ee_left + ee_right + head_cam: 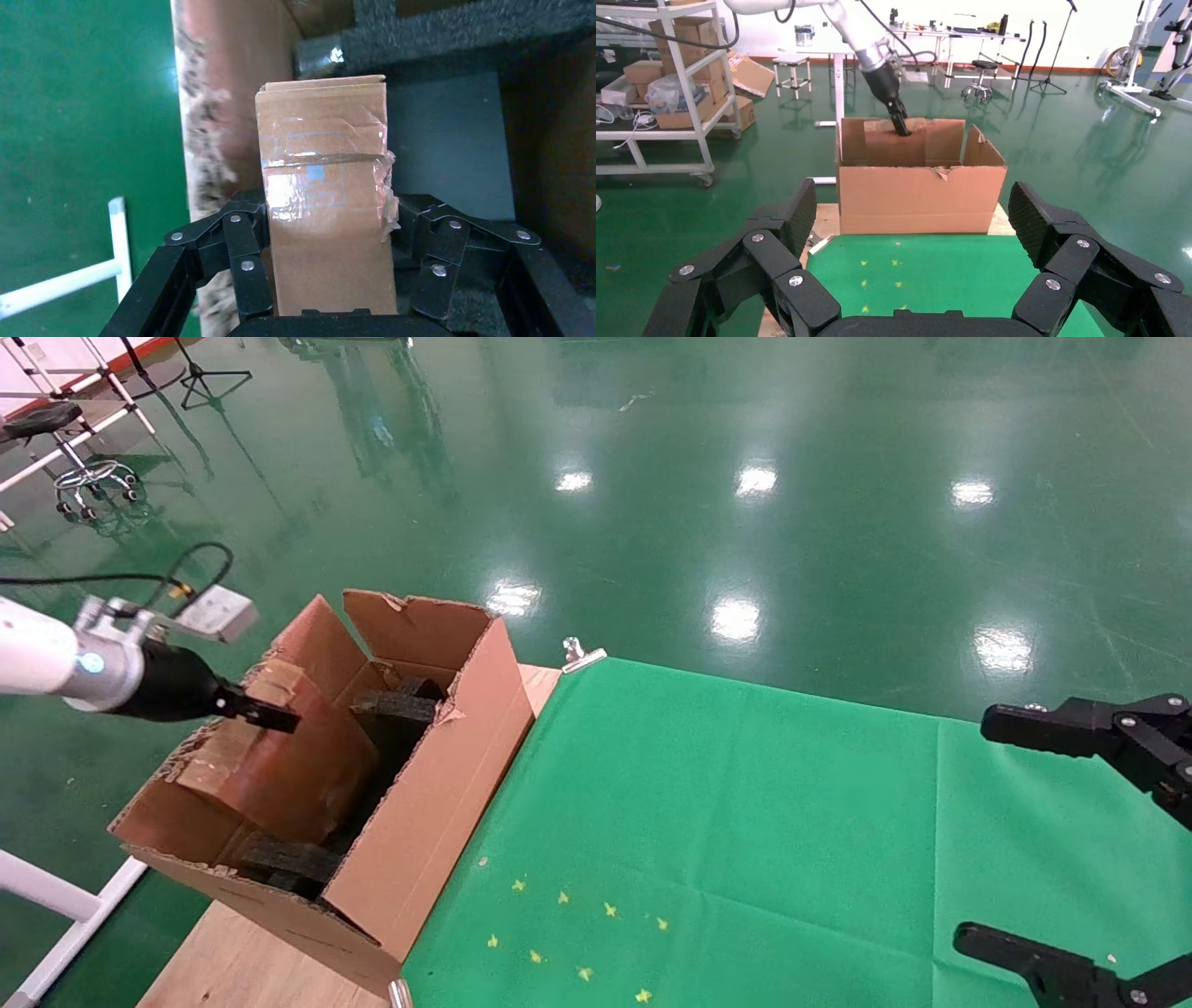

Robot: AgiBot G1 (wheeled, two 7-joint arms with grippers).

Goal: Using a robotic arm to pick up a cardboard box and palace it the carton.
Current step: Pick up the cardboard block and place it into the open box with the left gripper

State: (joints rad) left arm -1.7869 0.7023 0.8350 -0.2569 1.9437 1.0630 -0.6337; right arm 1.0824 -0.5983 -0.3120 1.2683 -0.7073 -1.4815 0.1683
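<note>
My left gripper (265, 713), black on a white arm, reaches down into the large open carton (438, 803) at the table's left end. In the left wrist view it (327, 210) is shut on the small brown taped cardboard box (327, 182), one finger on each side. The box stands inside the carton, next to the ragged reddish flap (232, 84) and just short of the dark foam blocks (450, 35). In the head view the broad side of the box is in plain view. My right gripper (1010, 836) is open and empty over the green cloth at the right; it faces the carton (919, 200).
A green cloth (745, 822) with small yellow marks (568, 933) covers the wooden table (242, 961). Metal clips (579, 654) hold its corners. Foam blocks (391, 707) fill part of the carton. A stool (65, 458) and shelves (666, 84) stand on the green floor beyond.
</note>
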